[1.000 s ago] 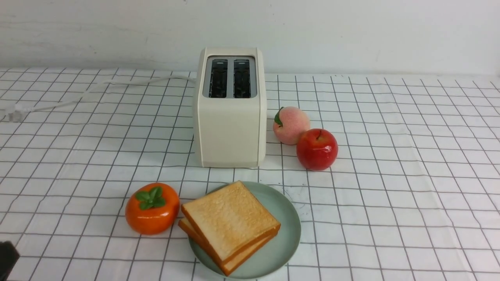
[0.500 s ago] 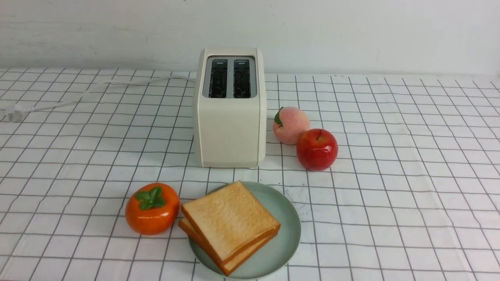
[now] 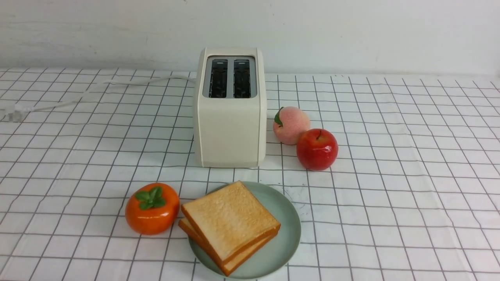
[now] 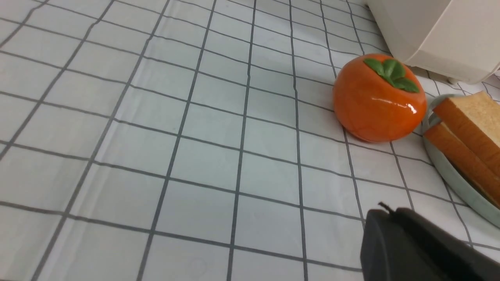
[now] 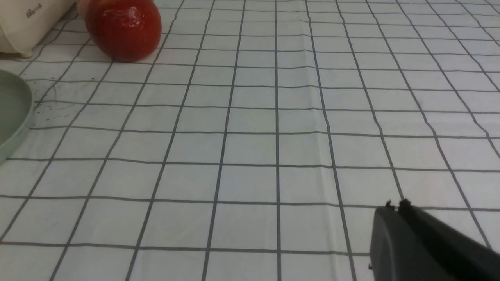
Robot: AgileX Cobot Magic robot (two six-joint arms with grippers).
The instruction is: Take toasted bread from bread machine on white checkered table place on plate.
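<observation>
Two slices of toasted bread (image 3: 230, 224) lie stacked on the mint-green plate (image 3: 285, 242) near the front of the white checkered table (image 3: 390, 175). Behind them stands the cream bread machine (image 3: 231, 128), both dark slots empty. Neither arm shows in the front view. In the left wrist view my left gripper (image 4: 388, 210) is shut with nothing in it, low over the cloth, short of the plate (image 4: 449, 175) and the bread (image 4: 465, 132). In the right wrist view my right gripper (image 5: 395, 206) is shut and empty over bare cloth, well away from the plate's rim (image 5: 17, 117).
An orange persimmon (image 3: 152, 208) sits just left of the plate. A pink peach (image 3: 291, 125) and a red apple (image 3: 316, 149) stand right of the bread machine. Its white cord (image 3: 97, 91) runs off to the far left. A white wall closes the back.
A dark piece of the left arm at the bottom left corner of the front view has drawn back out of sight. Bread, plate and fruit have not moved.
</observation>
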